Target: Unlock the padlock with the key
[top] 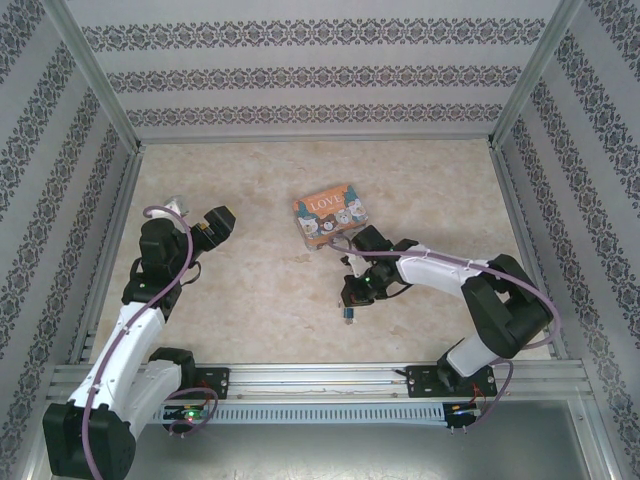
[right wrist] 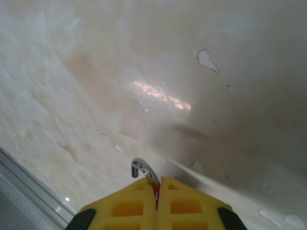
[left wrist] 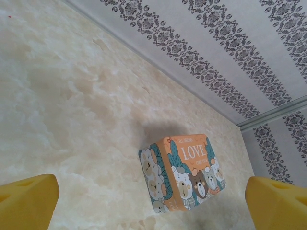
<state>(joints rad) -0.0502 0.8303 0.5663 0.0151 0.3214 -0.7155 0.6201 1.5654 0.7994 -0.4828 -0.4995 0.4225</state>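
Note:
My right gripper (right wrist: 157,181) is shut on the padlock (right wrist: 143,168). Its silvery shackle curves out from between the yellow fingers (right wrist: 132,201), and the free end of the shackle shows; the body is hidden behind the pads. From above, the right gripper (top: 352,298) hangs low over the table's middle, with a small bluish piece of the padlock (top: 349,313) under it. I cannot see the key. My left gripper (top: 215,225) is raised at the left with its jaws open wide and nothing between its fingers (left wrist: 29,201).
An orange "LOVE" box (top: 330,213) with cartoon bears lies on the marble table (top: 250,300), just behind the right gripper. The same box (left wrist: 184,172) lies ahead of the left fingers. Patterned walls and metal rails (top: 330,372) enclose the table.

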